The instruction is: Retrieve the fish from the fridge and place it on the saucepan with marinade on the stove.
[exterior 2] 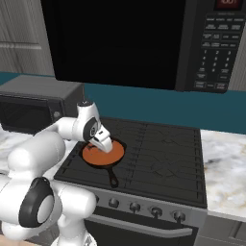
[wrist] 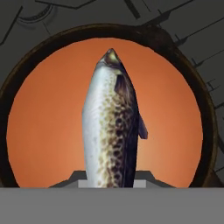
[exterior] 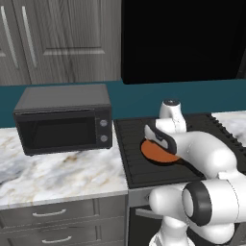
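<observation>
The fish (wrist: 111,127) hangs between the claw's (wrist: 111,183) two tips, which are clamped on its lower body in the hand view. Its silvery, brown-speckled flank runs straight away from the camera, with the pointed end furthest from the tips. It sits directly over the flat orange-brown inside of the saucepan with marinade (wrist: 39,127), roughly over the middle; whether it touches the marinade cannot be told.

The saucepan with marinade (exterior 2: 103,154) stands on the left half of the stove (exterior 2: 158,158), on the black ridged grates, toward the front left burner. Its long black handle points toward the stove's front edge, ending just short of it. In the left base view the pan (exterior: 156,153) shows as an orange disc partly covered by the arm's white wrist, and the stove (exterior: 132,153) fills the area right of the marble surface (exterior: 57,178).

The claw (exterior 2: 104,144) points down over the pan from its left rim side, the arm reaching in from the stove's front left corner.

A row of round knobs (exterior 2: 134,207) lines the steel front below the grates. A dark grey microwave box (exterior: 65,117) sits on the surface just left of the stove, against the teal back wall. Above the stove hangs a large black over-range microwave (exterior 2: 129,43) with a keypad on its right side.
</observation>
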